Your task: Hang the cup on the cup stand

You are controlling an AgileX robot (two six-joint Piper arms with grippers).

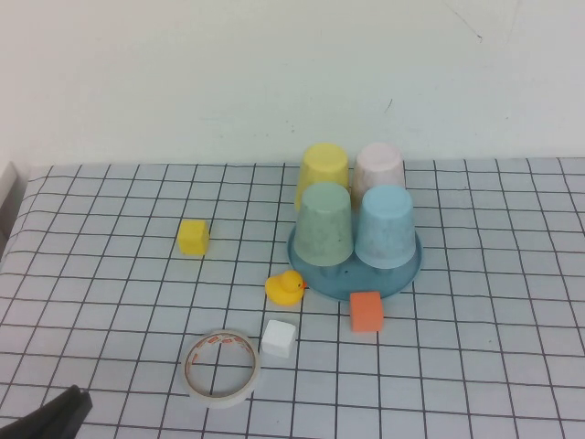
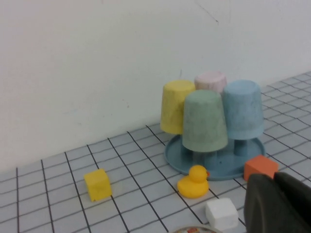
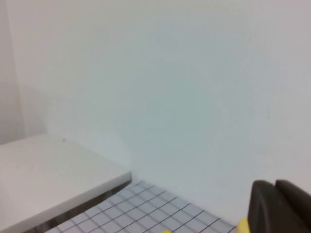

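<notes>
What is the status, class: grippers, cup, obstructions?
Left gripper shut, parked near-left. Right gripper shut, off-table. Cup hung on cup stand. Nothing obstructing.

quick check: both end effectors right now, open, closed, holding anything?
Left end effector: closed, holding nothing, raised above the table's near-left corner.
Right end effector: closed, holding nothing, out of the high view, facing the wall.

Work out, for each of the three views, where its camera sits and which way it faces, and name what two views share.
High view: raised on the robot's side, looking down at the table and cup stand; left gripper at the near left.
Left wrist view: raised, facing the cup; the shut left gripper shows.
Right wrist view: faces the wall; the shut right gripper shows.
Shared: high and left wrist views both show the duck.
</notes>
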